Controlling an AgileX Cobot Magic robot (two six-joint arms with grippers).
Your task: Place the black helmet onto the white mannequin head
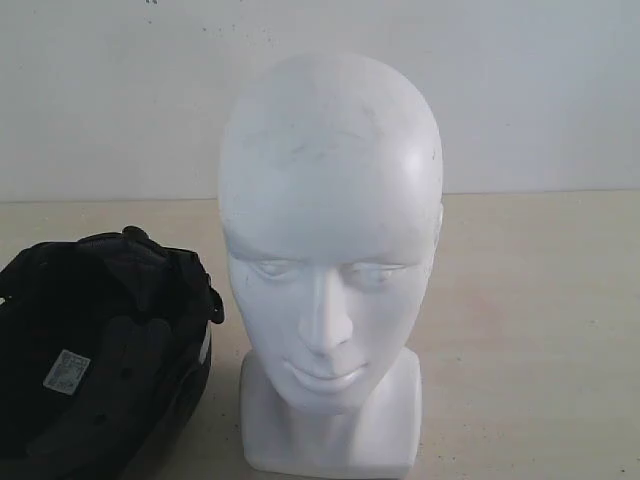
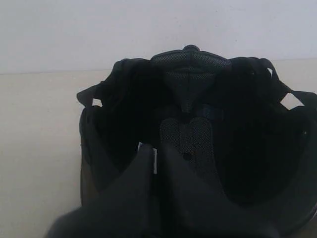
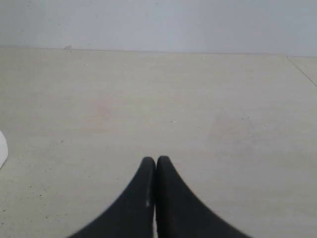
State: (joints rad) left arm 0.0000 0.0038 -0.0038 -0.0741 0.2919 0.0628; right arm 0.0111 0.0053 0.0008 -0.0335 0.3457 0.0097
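The black helmet (image 1: 100, 350) lies upside down on the table at the lower left of the exterior view, padded lining and a small white label (image 1: 67, 371) facing up. The white mannequin head (image 1: 330, 260) stands upright on its blocky base, right beside the helmet. Neither gripper shows in the exterior view. In the left wrist view my left gripper (image 2: 156, 147) is shut, its dark fingers in front of the helmet's open inside (image 2: 198, 129), with nothing between them. My right gripper (image 3: 156, 159) is shut over bare table.
The beige table (image 1: 540, 320) runs back to a white wall (image 1: 120, 90). A white sliver (image 3: 2, 148) shows at the edge of the right wrist view; I cannot tell what it is.
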